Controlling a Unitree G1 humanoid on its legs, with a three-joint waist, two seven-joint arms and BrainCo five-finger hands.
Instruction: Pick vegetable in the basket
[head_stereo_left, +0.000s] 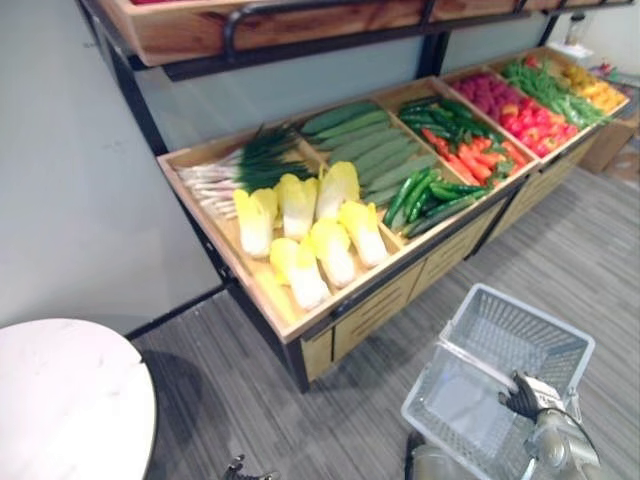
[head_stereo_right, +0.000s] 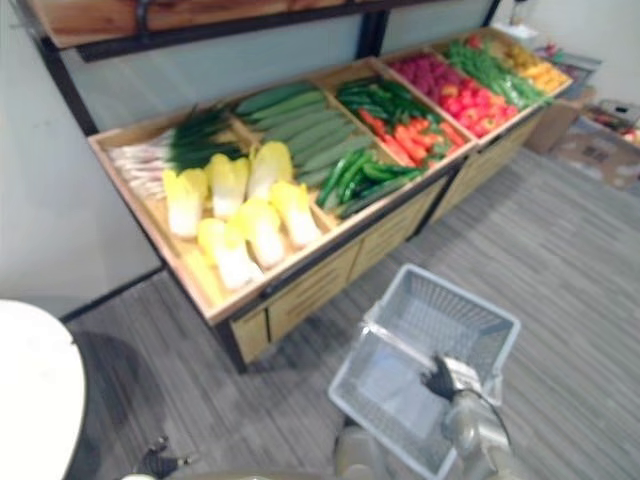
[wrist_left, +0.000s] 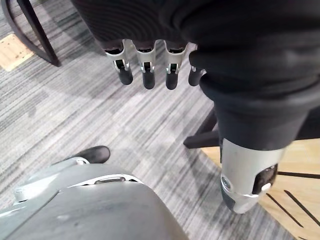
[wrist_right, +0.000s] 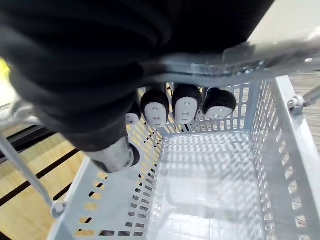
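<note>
Basket (head_stereo_right: 462, 294) hanging from curled right robot hand (head_stereo_right: 452, 380), clear of stand (head_stereo_right: 310, 288) edge, left robot hand (wrist_left: 145, 65) straight-fingered above floor (wrist_left: 75, 110)

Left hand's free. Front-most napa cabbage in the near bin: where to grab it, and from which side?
Grip the cabbage across its thick middle, likely from above. It lies flat, white stem end frontward. A neighbour crowds its right side, while bare wood on its left leaves finger room. Use the open left hand; the right hand holds the basket.

place: grocery shop | evidence: wooden vegetable display (head_stereo_left: 375, 300); shopping basket (head_stereo_left: 512, 340)
</note>
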